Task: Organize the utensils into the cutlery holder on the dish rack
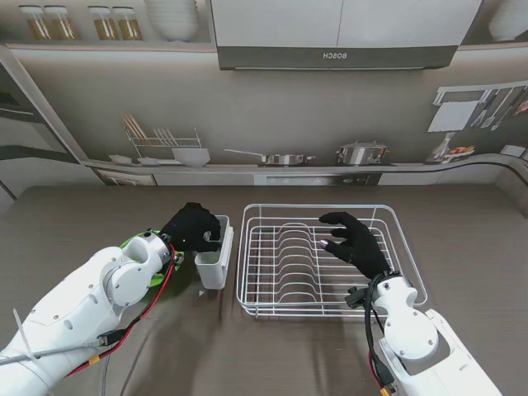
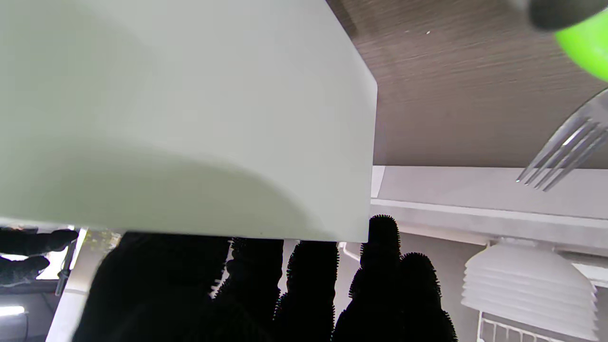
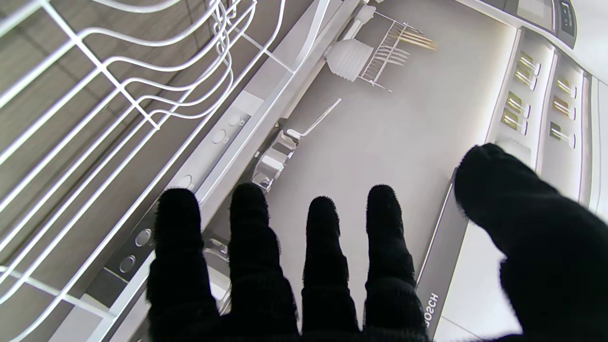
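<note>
**Left hand at the cutlery holder, fork not yet stowed**

The white cutlery holder point(image 1: 214, 257) was seen just to the left of the wire dish rack point(image 1: 330, 305), not yet touching its rim. The left hand point(image 1: 193, 228) was placed over the holder's far end, its fingers point(image 2: 304, 285) curled against the holder's wall point(image 2: 190, 118). Whether anything was gripped between them could not be told, since the fingers were hidden behind the wall in the wrist view and bunched together in the stand's view.

A fork point(image 2: 565, 152) was seen in the left wrist view beside a green plate point(image 2: 586, 47), clear of the holder; its handle was cut off by the frame, so it could not be told whether it was held. In the stand's view the plate point(image 1: 132, 246) was mostly covered by the left arm, and the fork could not be made out there.

The step in hand was judged to be the moving of the holder to the dish rack. The next move was thought to call for the holder to be brought right up against the rack's left side.

The right hand point(image 1: 353, 242) was held over the middle of the rack with its fingers point(image 3: 323, 247) spread apart and nothing in it, well apart from the holder. The rack wires point(image 3: 118, 85) were passed close beneath it. Shelves with pans and bowls along the back wall were not in the way.
</note>
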{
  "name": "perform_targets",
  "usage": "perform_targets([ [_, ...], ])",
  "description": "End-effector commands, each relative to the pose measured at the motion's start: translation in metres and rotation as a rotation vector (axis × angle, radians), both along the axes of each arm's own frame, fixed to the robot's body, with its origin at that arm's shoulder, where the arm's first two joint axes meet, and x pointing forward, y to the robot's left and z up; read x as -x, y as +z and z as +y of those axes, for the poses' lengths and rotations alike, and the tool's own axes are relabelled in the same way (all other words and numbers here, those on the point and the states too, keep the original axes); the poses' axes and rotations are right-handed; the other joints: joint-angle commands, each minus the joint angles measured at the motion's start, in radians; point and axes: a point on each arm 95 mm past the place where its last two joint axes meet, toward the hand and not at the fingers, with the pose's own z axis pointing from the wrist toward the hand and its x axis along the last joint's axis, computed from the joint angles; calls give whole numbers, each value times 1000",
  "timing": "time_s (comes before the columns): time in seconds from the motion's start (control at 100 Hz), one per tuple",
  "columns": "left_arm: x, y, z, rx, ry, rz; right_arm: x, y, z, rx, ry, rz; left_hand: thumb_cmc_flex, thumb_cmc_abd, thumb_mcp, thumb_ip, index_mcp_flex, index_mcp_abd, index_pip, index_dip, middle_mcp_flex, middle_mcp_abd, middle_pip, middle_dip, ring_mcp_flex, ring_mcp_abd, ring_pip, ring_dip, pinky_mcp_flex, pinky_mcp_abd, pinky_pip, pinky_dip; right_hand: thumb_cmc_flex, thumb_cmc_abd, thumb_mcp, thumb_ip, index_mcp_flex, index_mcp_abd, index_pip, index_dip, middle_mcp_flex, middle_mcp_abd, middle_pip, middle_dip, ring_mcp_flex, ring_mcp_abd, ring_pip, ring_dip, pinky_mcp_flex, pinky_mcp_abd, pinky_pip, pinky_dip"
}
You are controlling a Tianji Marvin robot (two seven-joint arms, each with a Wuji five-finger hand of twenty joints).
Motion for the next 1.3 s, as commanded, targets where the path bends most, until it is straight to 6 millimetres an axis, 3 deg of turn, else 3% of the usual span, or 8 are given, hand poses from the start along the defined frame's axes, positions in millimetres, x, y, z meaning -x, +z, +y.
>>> perform_targets([
  [0.0, -5, 10, -9, 9, -8, -12, 1, -2, 3, -2, 13, 11, 67, 65, 25, 15, -5, 2, 52, 21, 23, -2, -3, -5, 30, -26, 44, 18, -30, -33, 17, -13, -22, 22, -9, 18, 7, -3, -13, -17, 6, -1, -9, -12, 19, -18, 7, 15, 5, -11, -20, 22],
  [0.57, -21, 24, -26, 30, -35, -20, 1, -1, 3, -8, 9, 13, 70, 61, 21, 20, -4, 3, 52, 20, 27, 4, -10, -15, 35, -22, 35, 16, -26, -28, 16, -15, -21, 22, -8, 18, 1, -6, -12, -18, 6, -2, -9, -12, 20, -15, 6, 15, 6, -10, -26, 26],
  [1.29, -27, 11, -38, 33, -33, 13, 0, -1, 1, -9, 4, 17, 54, 31, 59, 25, 5, -2, 57, 14, 28, 8, -20, -36, 26, -24, 19, 10, -48, -29, -31, -20, -21, 24, -8, 18, 3, -6, -13, -19, 6, -2, -9, -12, 20, -15, 6, 15, 7, -10, -32, 31],
])
